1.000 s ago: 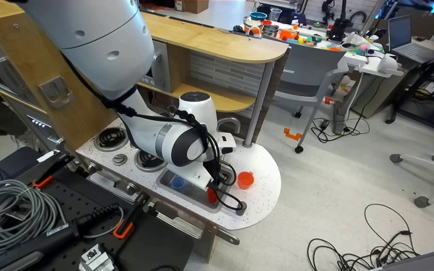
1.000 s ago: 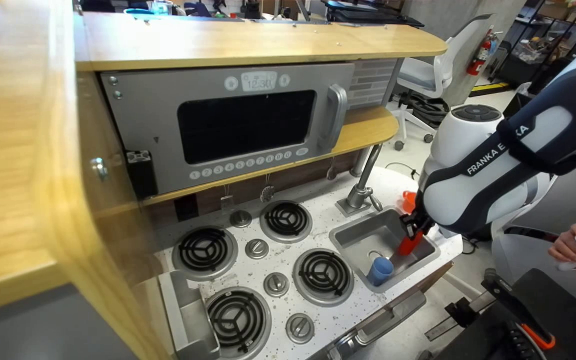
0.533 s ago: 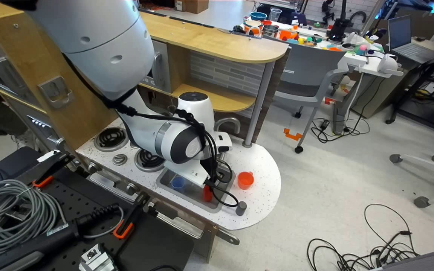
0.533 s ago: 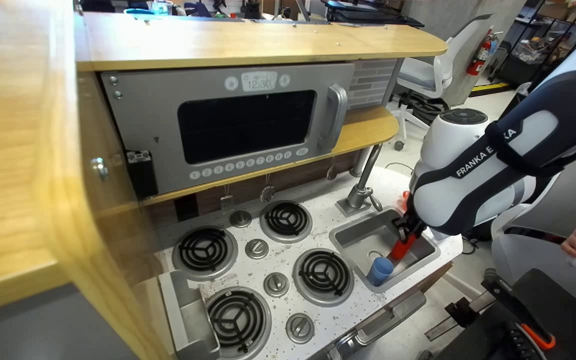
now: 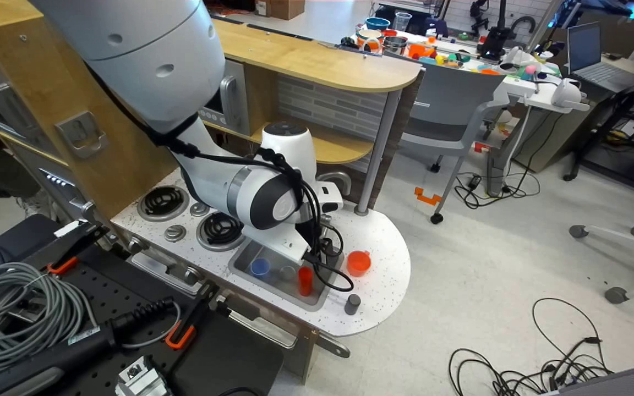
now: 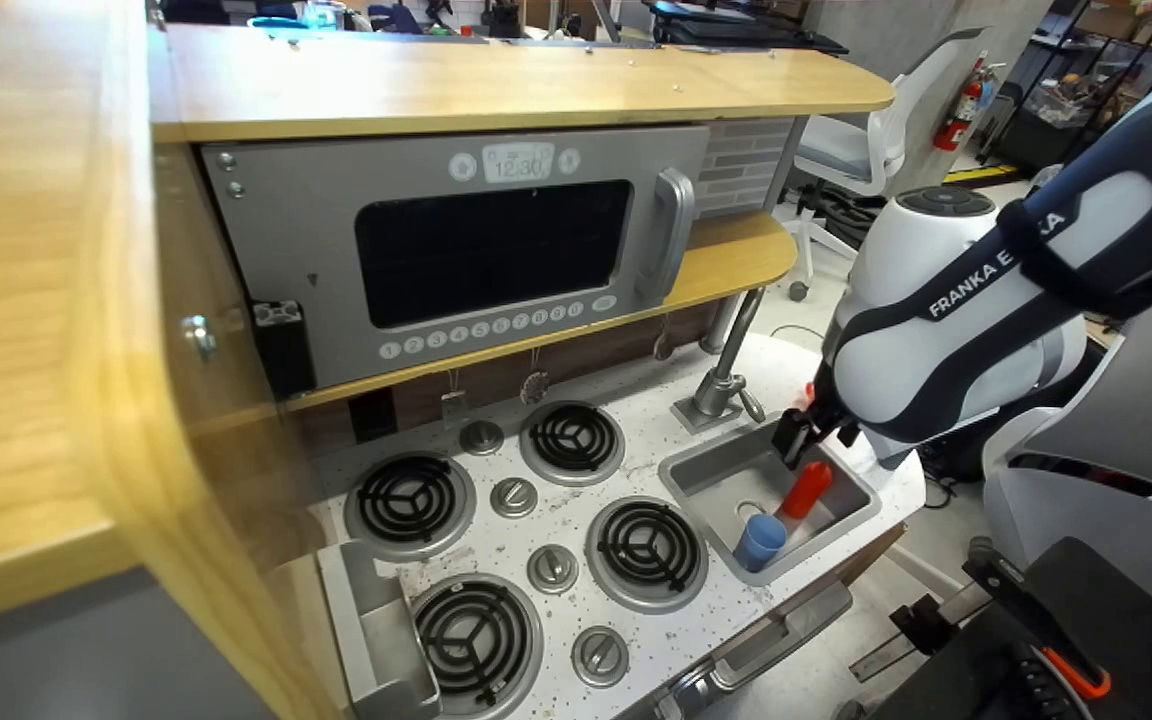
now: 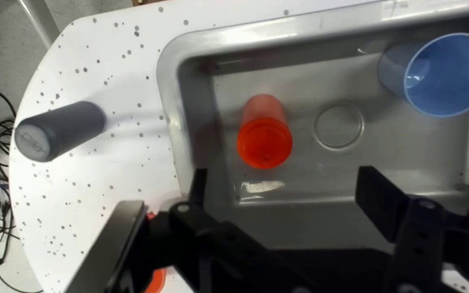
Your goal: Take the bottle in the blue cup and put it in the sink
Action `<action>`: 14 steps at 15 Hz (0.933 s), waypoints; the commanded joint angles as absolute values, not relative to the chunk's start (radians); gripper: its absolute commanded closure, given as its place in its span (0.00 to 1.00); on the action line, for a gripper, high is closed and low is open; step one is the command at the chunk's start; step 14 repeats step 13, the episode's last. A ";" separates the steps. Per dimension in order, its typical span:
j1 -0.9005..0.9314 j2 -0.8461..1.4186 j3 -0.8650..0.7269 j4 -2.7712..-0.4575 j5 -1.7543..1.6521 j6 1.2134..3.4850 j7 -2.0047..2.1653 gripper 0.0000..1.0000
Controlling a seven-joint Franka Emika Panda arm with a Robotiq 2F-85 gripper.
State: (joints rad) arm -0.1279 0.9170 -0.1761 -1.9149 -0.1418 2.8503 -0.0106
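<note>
Standing apparently upright on the floor of the metal sink basin (image 7: 255,38), the red toy bottle (image 7: 264,132) is clear of the basin walls and of the pale-blue cup (image 7: 442,75), which shares the basin; a circular ring (image 7: 339,125) on the floor lies between the two. The Robotiq gripper (image 7: 284,185) grasps nothing: its fingers (image 7: 381,203) are spread wide, and the wrist view shows the bottle beyond them, not between them. Placement is judged complete, leaving withdrawal as the probable final step.

Principal hazard: toppling. The bottle appears tall for its base and is presumably light, so a sideways or downward shift of the wrist could bring a finger against its upper end; with no support alongside, it would likely roll, though the basin walls should contain it.

Secondary hazard: collision with the curved metal faucet (image 6: 729,358), near which the gripper hangs in an exterior view; a retreat toward that side without sufficient lift would be the cause.

Lesser hazard: disturbance of objects on the speckled countertop (image 7: 132,175). The orange-red cup (image 5: 359,263) and the dark gray cylinder (image 7: 61,130) stand near the basin rim; the former, largely hidden beneath the gripper in the wrist view, would be the easier to strike unseen.
</note>
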 commanded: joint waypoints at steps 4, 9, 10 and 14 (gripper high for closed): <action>-0.227 0.605 -0.099 -2.161 -0.099 2.846 -0.108 0.00; -0.238 0.537 -0.103 -2.176 -0.076 2.744 -0.128 0.00; -0.250 0.501 -0.097 -2.190 -0.067 2.711 -0.145 0.00; -0.243 0.511 -0.102 -2.189 -0.069 2.719 -0.142 0.00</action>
